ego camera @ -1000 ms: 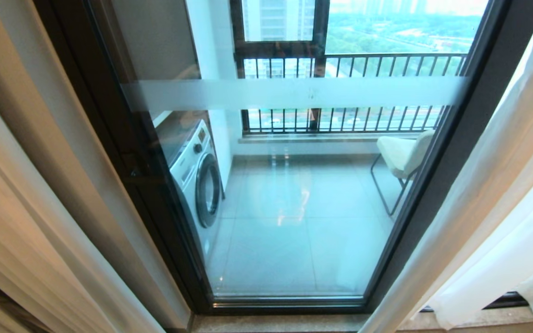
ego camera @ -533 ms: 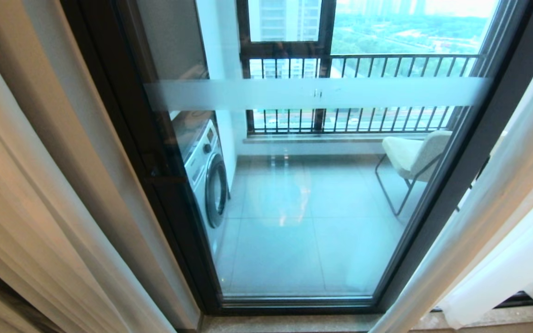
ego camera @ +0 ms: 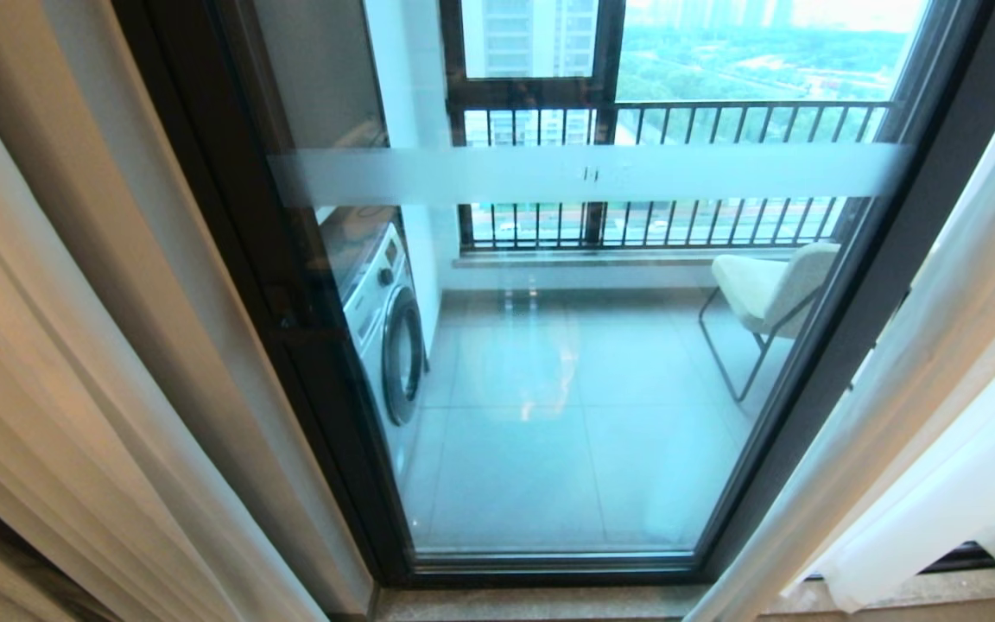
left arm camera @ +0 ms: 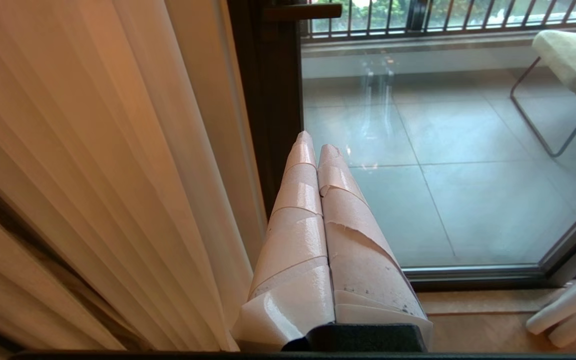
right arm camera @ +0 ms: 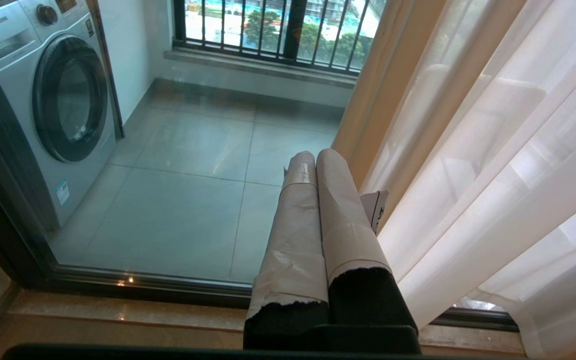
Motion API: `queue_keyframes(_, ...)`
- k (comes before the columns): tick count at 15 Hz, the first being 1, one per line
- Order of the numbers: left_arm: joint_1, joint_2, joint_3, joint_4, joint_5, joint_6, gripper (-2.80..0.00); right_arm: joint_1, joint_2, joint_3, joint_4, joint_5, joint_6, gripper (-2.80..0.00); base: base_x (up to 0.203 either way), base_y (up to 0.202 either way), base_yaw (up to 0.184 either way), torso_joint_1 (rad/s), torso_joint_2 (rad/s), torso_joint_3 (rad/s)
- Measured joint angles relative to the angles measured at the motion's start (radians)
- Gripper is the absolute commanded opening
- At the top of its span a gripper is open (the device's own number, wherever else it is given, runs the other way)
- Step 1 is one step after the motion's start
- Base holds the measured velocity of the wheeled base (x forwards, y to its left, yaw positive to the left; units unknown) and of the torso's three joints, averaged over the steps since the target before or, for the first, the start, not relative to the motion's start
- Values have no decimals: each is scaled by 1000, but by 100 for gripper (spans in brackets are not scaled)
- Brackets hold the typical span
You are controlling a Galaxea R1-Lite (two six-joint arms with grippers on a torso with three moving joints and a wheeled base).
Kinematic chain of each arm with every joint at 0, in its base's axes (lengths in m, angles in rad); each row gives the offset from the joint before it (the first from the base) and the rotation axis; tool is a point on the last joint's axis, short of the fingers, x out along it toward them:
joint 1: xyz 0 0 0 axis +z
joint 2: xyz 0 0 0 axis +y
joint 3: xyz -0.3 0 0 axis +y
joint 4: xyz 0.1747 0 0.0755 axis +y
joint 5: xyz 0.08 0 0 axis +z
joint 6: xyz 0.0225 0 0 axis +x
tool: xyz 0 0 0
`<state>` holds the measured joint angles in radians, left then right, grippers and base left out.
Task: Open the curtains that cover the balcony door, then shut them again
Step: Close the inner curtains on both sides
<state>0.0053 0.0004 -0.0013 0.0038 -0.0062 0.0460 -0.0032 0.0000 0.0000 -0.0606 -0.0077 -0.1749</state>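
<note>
Our left gripper (left arm camera: 318, 147) is pressed fully closed, its two tape-wrapped fingers (left arm camera: 298, 200) touching along their length and holding nothing; it hangs just beside the gathered folds on the left, in front of the door's dark frame. Our right gripper (right arm camera: 315, 157) is likewise closed on nothing, its paper-wrapped fingers (right arm camera: 338, 200) side by side, just beside the sheer fabric on the right. Neither arm appears in our head view.

Outward from them, the curtains (ego camera: 938, 371) stand drawn apart: sheer white panels bunched in long folds at the right edge of the opening, and more pale folds (ego camera: 74, 345) gathered at the left, warmer in tone there, so we cannot tell how much of that side is sheer. Between them the balcony door (ego camera: 584, 173) is uncovered, its glass crossed by a frosted horizontal stripe and framed in near-black metal, sitting shut on a stone threshold (ego camera: 532, 603).

Through the glass we see a washing machine (ego camera: 381, 328) at the left, a pale chair (ego camera: 765, 289) on thin dark legs at the right, grey floor tiles (ego camera: 549, 449) between them, and a black-barred railing (ego camera: 679, 121) at the far side.
</note>
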Motion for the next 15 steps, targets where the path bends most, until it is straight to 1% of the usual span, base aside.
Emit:
queue_keyframes(6,0,0,0,0,5,11,-280,0,0,0,0,0,1,-280,0,0,0,0,0,0)
queue_keyframes(15,-1,0,-2,5,4,9,-280,0,0,0,0,0,1,-280,0,0,0,0,0,0)
